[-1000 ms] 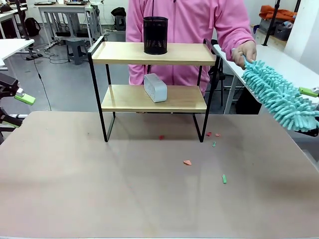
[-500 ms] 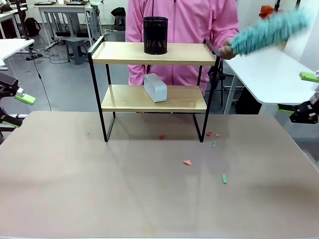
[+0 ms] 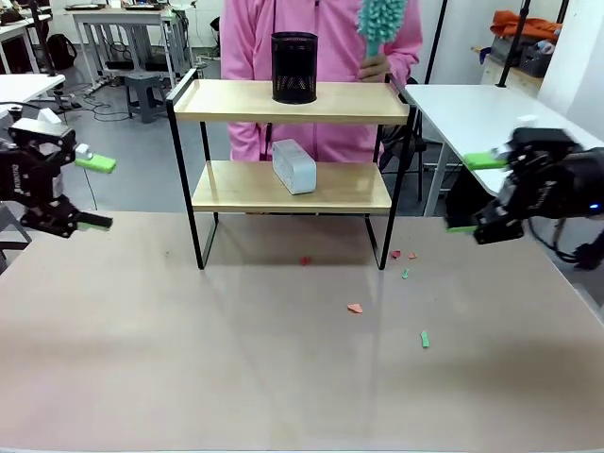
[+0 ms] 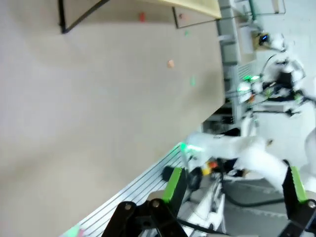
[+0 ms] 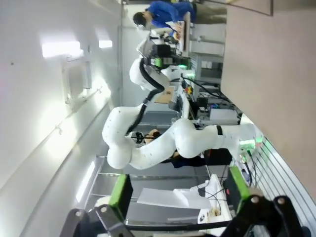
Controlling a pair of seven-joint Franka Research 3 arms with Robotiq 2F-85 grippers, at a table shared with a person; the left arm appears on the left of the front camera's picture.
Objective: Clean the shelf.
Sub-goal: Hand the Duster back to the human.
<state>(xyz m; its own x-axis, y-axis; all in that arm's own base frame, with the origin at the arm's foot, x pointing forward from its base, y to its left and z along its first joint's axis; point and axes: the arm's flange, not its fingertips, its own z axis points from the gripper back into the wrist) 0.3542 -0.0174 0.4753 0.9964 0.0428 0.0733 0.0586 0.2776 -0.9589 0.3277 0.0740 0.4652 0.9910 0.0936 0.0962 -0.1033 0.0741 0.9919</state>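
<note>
Shelf (image 3: 288, 142), two-tier, is seen upper centre of the front frame, stood on the tan worktop (image 3: 236, 359); a black mesh cup (image 3: 294, 67) is carried on its top board, a white box (image 3: 293, 166) on the lower. A teal duster (image 3: 379, 21) is held upright by a person's hand (image 3: 374, 67) at top centre-right, just behind the shelf's top board; small red/green scraps (image 3: 355, 308) are scattered on the worktop right of centre. Left gripper (image 3: 94, 193) is seen at far left, right gripper (image 3: 474, 194) at far right, both well apart from the shelf w/ jaws spread wide, nothing held.
</note>
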